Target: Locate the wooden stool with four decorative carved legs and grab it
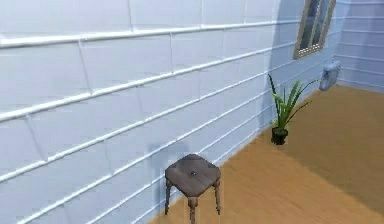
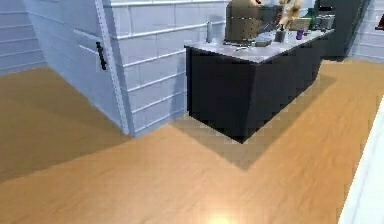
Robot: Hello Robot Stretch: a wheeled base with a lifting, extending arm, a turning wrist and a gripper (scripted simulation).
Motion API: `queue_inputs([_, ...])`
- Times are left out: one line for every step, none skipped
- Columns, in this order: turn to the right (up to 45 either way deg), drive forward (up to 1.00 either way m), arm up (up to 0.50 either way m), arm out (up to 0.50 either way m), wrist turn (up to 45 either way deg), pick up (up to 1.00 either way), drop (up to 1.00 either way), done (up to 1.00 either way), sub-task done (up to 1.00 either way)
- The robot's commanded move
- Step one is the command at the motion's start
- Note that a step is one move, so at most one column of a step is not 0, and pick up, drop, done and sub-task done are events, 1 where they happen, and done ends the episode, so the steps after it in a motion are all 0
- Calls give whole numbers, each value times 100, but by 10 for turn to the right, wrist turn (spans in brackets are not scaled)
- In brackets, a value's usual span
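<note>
A small wooden stool with a dark brown square seat and turned, carved legs stands on the wooden floor in the forward view, low and just right of the middle, close to the pale panelled wall. Three of its legs show; the bottom edge of the view cuts off the front one.
A potted green plant stands by the wall farther on, with a window above it. In the arm side view a dark counter carries several items at the upper right, a panelled wall corner stands left of it, and bare wooden floor spreads below.
</note>
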Motion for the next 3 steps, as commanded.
queue_inputs([0,15,0,0,0,0,0,0,0])
queue_inputs([-450,0,0,0,0,0,0,0,0])
queue_inputs([-390,0,0,0,0,0,0,0,0])
